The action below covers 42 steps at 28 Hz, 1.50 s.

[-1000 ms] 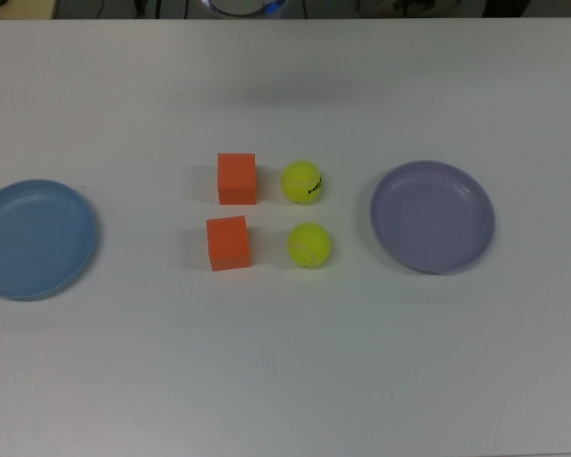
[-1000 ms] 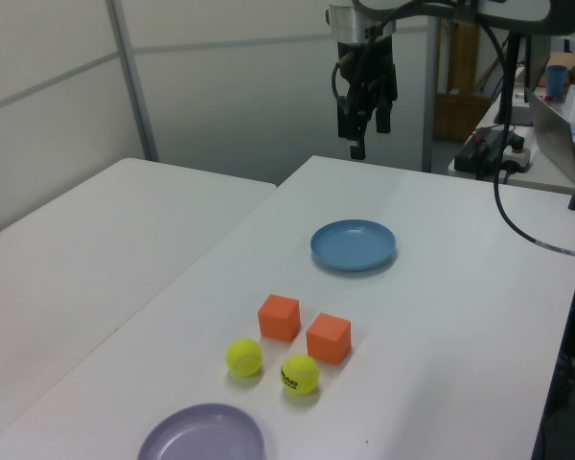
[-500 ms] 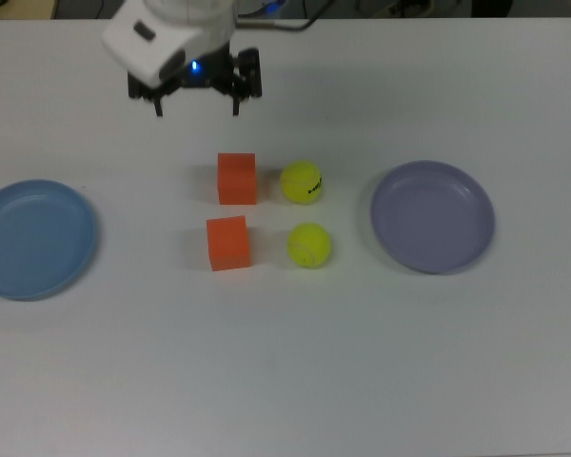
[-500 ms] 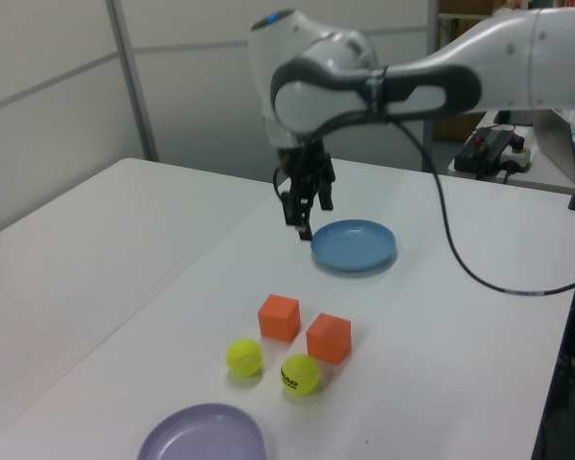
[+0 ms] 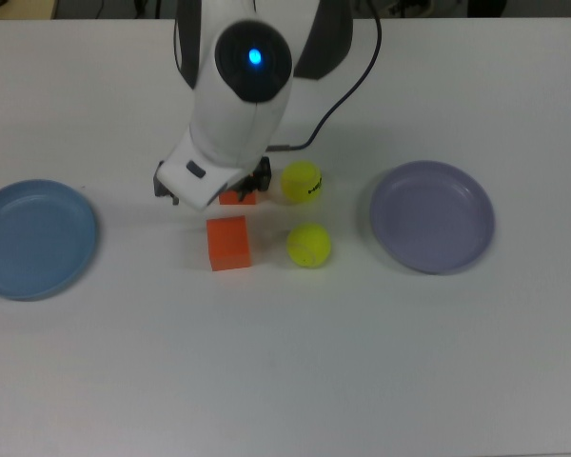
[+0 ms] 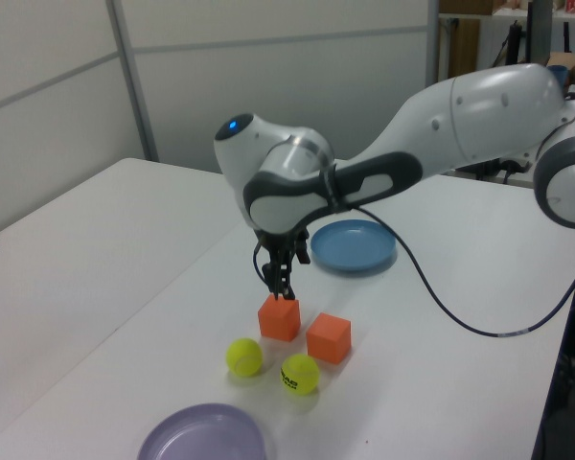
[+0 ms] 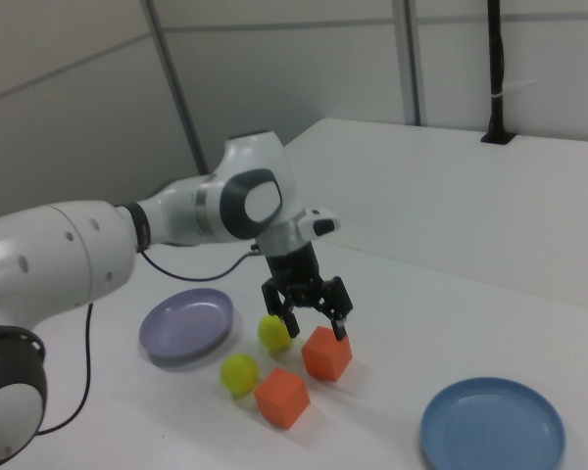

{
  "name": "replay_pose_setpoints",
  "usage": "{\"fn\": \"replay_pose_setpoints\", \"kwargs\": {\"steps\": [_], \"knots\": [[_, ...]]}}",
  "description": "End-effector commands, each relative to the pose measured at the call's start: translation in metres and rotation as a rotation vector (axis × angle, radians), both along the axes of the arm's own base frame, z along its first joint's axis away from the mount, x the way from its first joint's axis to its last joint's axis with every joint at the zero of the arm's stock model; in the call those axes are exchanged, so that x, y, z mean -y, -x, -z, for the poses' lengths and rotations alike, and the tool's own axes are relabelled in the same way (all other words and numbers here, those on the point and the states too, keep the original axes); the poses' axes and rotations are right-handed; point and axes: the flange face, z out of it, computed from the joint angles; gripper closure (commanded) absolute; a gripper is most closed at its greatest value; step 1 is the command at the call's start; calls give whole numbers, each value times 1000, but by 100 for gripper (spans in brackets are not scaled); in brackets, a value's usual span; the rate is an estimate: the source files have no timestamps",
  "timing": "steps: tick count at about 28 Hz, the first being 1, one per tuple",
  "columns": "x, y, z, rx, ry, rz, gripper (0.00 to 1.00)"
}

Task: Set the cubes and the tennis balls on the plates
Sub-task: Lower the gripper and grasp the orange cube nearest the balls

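The cubes sit side by side at the middle of the white table [image 5: 381,362]. One cube [image 7: 325,353] lies right under the gripper [image 7: 313,317], whose fingers are spread wide, one on each side above the cube's top and not clamped on it. In the top view the arm [image 5: 240,105] hides most of this cube, leaving only an orange sliver. The other cube [image 5: 228,243] stands free, just below it in the top view.

The tennis balls lie just to the top view's right of the cubes: one ball [image 5: 302,182] shows a black mark, and the second ball [image 5: 309,245] sits below it. All four things rest on the table, none on a plate.

The light blue plate [image 5: 36,238] lies at the top view's left edge, well apart from the group. The lavender plate [image 5: 432,216] lies on the top view's right, near the balls.
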Motion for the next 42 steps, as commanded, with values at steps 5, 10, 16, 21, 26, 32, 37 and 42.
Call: {"fn": "replay_pose_setpoints", "kwargs": {"steps": [5,10,16,21,26,32,37,42], "knots": [[-14,-9,44,63,58,1,0],[-25,-10,65,63,72,-19,0],[-39,-9,79,71,78,-37,0],[-39,-11,64,95,77,-25,0],[-33,-13,20,141,58,-40,0],[-23,-14,16,138,50,-47,0],[-25,-14,23,131,51,-52,0],[-27,-16,35,132,50,-64,0]]}}
